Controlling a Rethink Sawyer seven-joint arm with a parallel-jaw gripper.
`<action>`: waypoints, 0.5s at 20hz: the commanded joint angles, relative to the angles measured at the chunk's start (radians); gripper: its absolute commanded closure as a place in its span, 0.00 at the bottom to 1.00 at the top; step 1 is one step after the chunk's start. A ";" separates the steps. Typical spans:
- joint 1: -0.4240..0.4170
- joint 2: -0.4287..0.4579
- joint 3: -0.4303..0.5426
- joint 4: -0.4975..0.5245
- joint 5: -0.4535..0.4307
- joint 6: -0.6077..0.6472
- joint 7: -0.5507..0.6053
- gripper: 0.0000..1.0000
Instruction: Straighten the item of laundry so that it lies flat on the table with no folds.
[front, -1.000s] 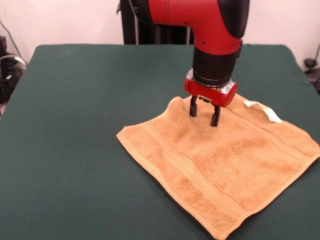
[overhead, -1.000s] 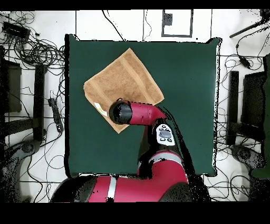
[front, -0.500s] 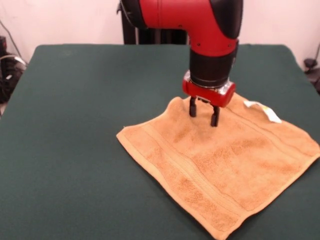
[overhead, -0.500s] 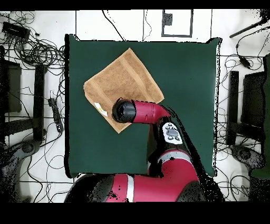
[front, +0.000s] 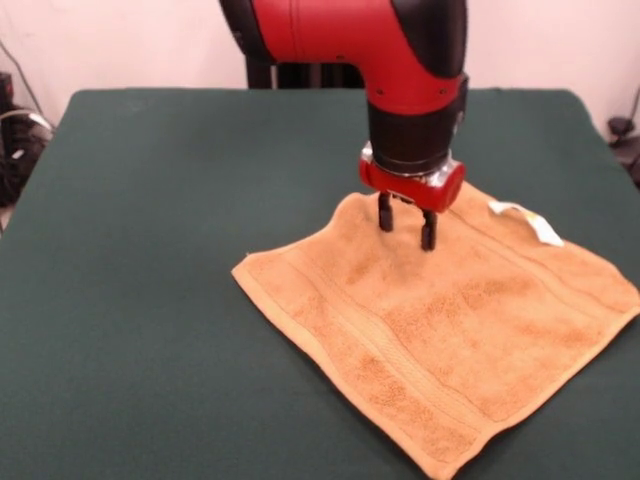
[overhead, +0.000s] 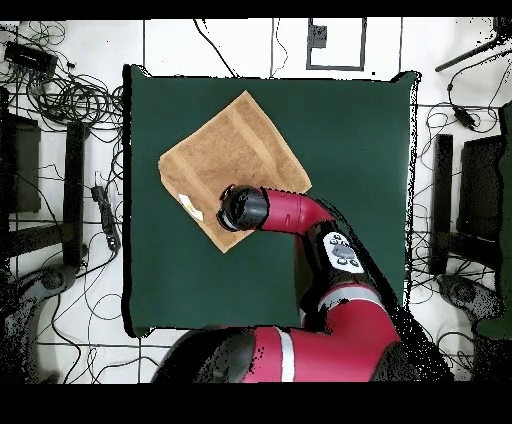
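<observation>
Currently, from the front: the towel (front: 440, 335) lies spread as a diamond on the green surface (front: 150, 260), toward the picture's right and near side, one corner close to the right edge and its lowest corner close to the bottom edge. It looks mostly flat. Woven border bands run along two opposite sides. The far corner, under the arm, is slightly humped, with a soft ridge at its edge. A white tag (front: 527, 220) sticks out from the far right edge and rests on the surface.

The red and black arm (front: 400, 60) comes down from above. Its jaws (front: 403, 222) stand open, two dark fingers (front: 385, 213) apart with bare towel showing between them. The tips are at or just above the cloth near that far corner; I cannot tell whether they touch. Nothing is held.

From overhead: the towel (overhead: 225, 150) sits in the upper left part of the surface (overhead: 350, 140), turned so its corners point up, down, left and right. The tag (overhead: 189, 207) shows at the lower left edge. The arm (overhead: 300, 215) reaches in from the robot's base at the bottom and its round black end covers the towel's lower right part, near the lower right edge. The jaws are hidden beneath it in this view. Cables and equipment lie on the floor around the surface.
</observation>
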 joint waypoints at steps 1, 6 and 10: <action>-0.013 0.030 0.111 0.105 -0.056 0.148 -0.110 0.00; -0.032 -0.016 0.123 0.125 -0.045 0.185 -0.095 0.00; -0.034 -0.023 0.115 0.099 -0.063 0.222 -0.112 0.00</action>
